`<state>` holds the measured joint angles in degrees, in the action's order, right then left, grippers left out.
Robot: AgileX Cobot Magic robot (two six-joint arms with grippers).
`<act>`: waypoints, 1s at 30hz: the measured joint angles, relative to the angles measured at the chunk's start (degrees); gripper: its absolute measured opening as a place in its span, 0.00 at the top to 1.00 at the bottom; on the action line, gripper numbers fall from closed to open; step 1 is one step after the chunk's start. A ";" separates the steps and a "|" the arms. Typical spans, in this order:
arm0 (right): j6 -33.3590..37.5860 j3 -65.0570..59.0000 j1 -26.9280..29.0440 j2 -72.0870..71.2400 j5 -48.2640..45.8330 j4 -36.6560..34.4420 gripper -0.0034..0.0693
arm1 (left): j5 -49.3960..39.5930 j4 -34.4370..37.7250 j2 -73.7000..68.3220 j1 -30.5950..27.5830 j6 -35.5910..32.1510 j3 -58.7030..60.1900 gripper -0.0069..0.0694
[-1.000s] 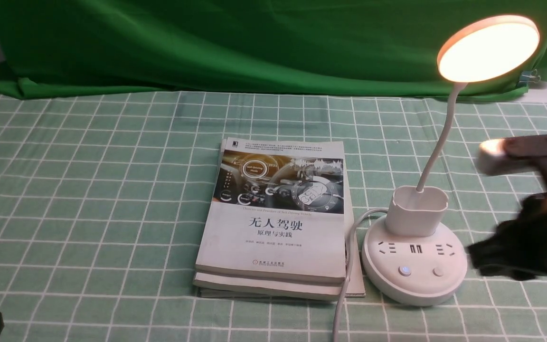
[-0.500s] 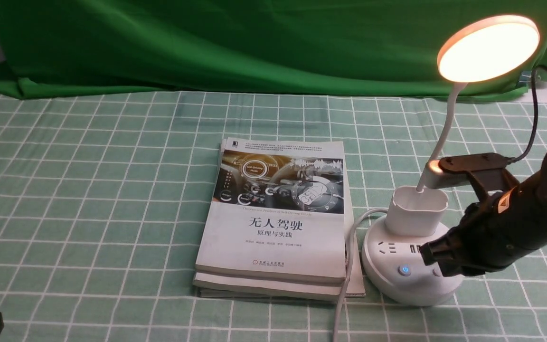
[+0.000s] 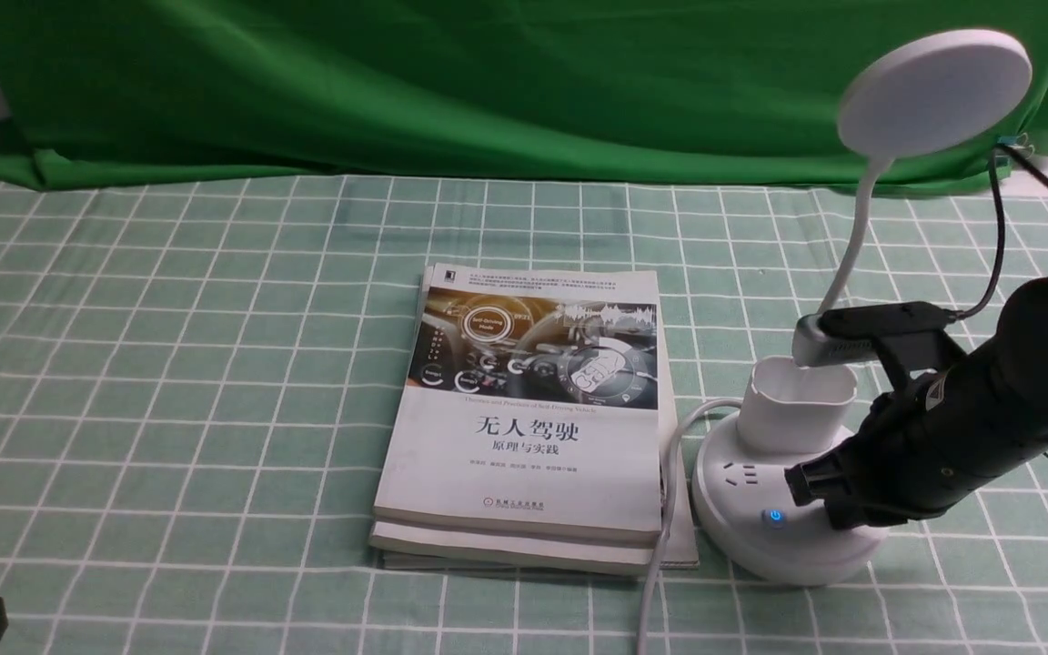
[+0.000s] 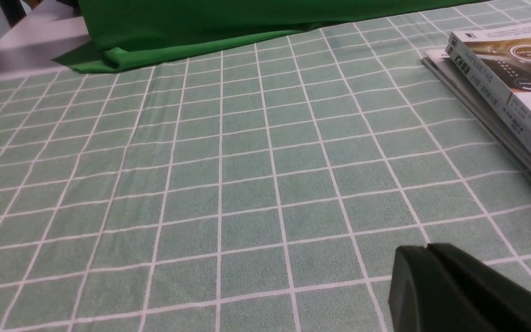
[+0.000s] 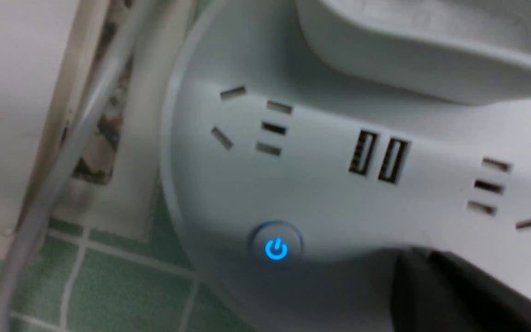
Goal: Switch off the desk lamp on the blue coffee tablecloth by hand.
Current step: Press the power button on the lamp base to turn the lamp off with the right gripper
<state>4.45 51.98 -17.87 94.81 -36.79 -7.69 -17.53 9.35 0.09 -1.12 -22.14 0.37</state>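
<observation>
Jaws of the left gripper (image 4: 427,251) sit closed, low over the blue coffee tablecloth (image 3: 169,364) at its near left, well apart from the desk lamp (image 3: 788,550) standing at the right. The right gripper (image 3: 804,484), jaws seemingly together, touches the lamp's base just right of the blue-lit button (image 3: 773,517). Farther back, the head (image 3: 935,91) is unlit, so lifting clear looks next.

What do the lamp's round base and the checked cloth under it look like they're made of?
The base of the desk lamp looks like smooth white moulded plastic, semi-matte: crisp socket slots, soft even sheen. The blue coffee tablecloth looks like matte woven fabric: fine grainy texture and slightly wavy white grid lines; which fibre can't be told.
</observation>
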 joint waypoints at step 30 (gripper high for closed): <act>-0.01 2.23 0.00 -0.55 -3.11 0.07 0.90 | 0.00 0.00 0.00 0.00 0.00 0.00 0.91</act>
<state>4.45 54.21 -17.87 94.26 -39.90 -7.62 -17.53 9.35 0.09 -1.12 -22.14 0.37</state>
